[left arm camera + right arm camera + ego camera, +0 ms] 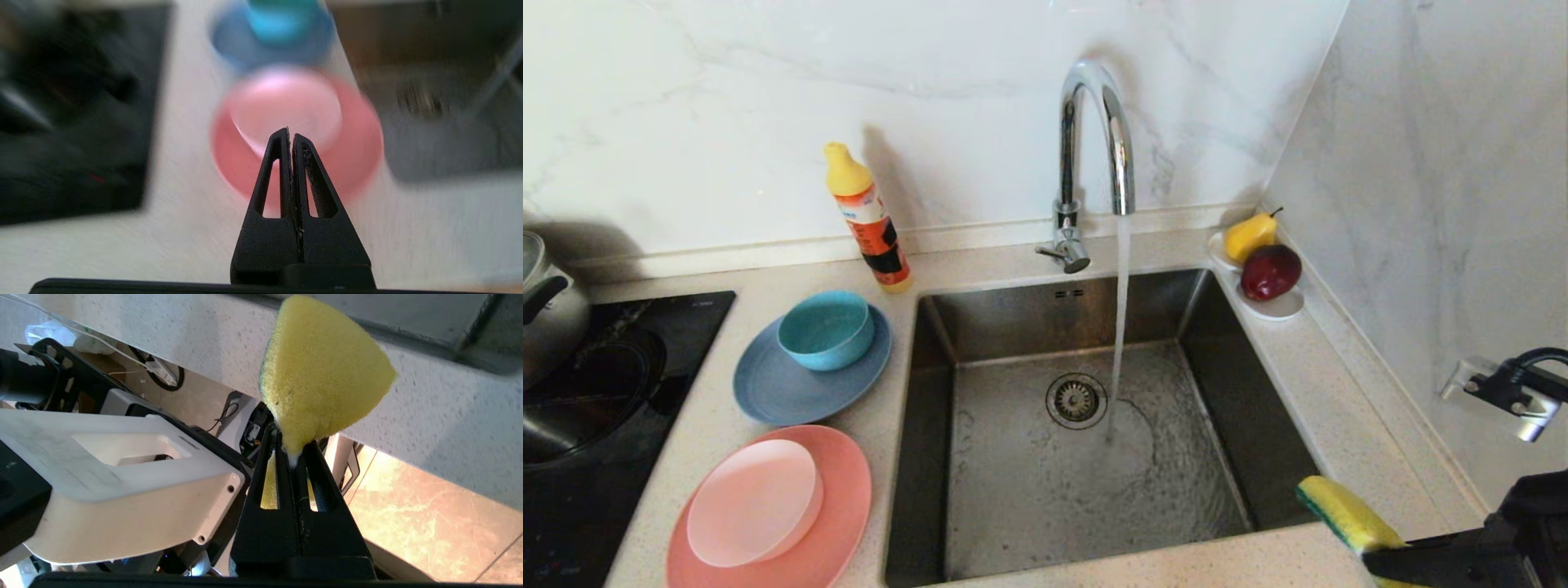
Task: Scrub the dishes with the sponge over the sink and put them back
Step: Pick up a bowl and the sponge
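I see my right gripper (292,447) at the near right corner of the tabletop (1347,408), its fingers (318,473) clenched on the sponge (1347,513), which sticks out just beside the near right edge of the sink (1045,523). Water runs from the faucet (1094,147) into the sink. My left gripper (291,139) hangs on the near side of the plates with its fingers pressed together on nothing. On the left the small pink plate (754,502) lies on the big pink plate (841,506), and farther back the bowl (827,329) sits on the blue plate (784,392).
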{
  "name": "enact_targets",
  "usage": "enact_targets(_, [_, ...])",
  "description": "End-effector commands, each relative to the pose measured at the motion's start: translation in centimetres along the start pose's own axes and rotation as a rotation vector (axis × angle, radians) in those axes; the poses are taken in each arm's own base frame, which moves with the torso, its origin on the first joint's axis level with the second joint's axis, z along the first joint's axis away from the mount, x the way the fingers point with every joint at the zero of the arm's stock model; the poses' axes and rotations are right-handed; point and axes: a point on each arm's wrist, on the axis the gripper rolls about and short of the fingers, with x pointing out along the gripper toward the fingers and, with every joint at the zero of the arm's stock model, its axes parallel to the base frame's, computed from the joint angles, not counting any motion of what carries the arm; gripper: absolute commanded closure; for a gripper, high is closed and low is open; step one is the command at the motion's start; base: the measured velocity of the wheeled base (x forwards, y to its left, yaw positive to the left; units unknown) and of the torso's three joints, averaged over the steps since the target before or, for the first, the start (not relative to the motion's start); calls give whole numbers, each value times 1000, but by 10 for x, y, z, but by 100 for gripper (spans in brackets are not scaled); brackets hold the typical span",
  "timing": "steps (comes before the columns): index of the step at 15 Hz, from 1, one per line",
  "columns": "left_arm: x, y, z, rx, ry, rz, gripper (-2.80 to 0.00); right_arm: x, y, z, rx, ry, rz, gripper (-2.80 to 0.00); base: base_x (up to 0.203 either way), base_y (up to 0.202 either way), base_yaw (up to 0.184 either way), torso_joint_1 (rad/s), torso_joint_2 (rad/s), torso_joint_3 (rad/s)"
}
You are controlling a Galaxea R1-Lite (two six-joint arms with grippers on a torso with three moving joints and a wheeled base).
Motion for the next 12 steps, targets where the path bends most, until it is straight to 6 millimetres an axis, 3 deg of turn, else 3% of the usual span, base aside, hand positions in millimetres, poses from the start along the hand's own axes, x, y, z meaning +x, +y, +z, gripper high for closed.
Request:
enact_targets(1, [-1,5,53,-8,-50,51,0,-4,0,-2,2,-10,4,0,0,0,0,0,0,0])
enact_targets(3, [18,9,89,-9,14,183,0,-4,0,-1,2,-13,6,0,0,0,0,0,0,0])
enact_targets(6, [73,14,126,-2,149,311,0,-2,0,2,1,-17,4,0,0,0,0,0,0,0])
enact_targets(9, [149,17,141,-5,313,368,0,-1,1,4,-3,-17,2,0,0,0,0,0,0,0])
enact_targets(12, [226,26,137,-56,488,422,0,3,1,8,2,-10,1,0,0,0,0,0,0,0])
